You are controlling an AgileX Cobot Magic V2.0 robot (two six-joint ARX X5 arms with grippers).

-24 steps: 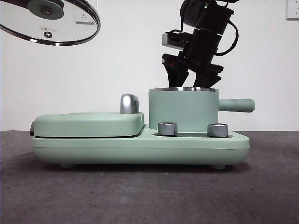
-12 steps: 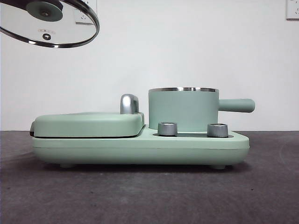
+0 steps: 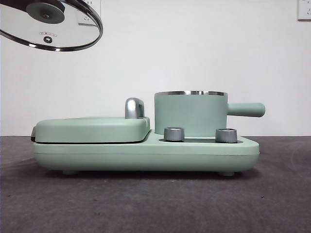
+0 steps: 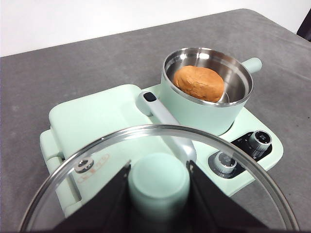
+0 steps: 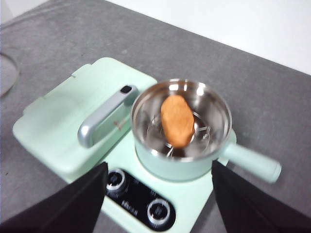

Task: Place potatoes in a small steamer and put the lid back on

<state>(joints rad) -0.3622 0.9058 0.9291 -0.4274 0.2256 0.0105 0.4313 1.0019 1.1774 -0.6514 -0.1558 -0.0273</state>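
**Potato in the open steamer, lid held aloft**

A rounded, oblong orange-brown potato (image 4: 199, 83) with a cracked, bread-like surface lies inside the small mint-green cylindrical steamer pot (image 3: 190, 115). The pot has a steel rim and a straight mint-green side handle, and its top is uncovered. Seen from the right wrist view, the potato (image 5: 177, 120) rests on a metal rack in the shiny steel interior.

The pot stands on a mint-green appliance base (image 3: 146, 153) set on the dark grey worktop (image 3: 155, 204), well in from its edges. Beside the pot, on the same base, is a flat mint-green hinged griddle (image 3: 92, 129) with a chrome handle (image 3: 134, 108). Two silver dials (image 3: 175, 134) sit at the base's front, below the pot.

The left end effector (image 4: 159, 194) pinches the mint-green knob of the round clear glass lid (image 4: 160, 145) with a steel rim. In the front view, the lid (image 3: 51, 24) hangs tilted, high above the griddle side, well apart from the pot.

The right end effector (image 5: 158, 194) is above the appliance, its two black jaws spread wide and holding nothing.
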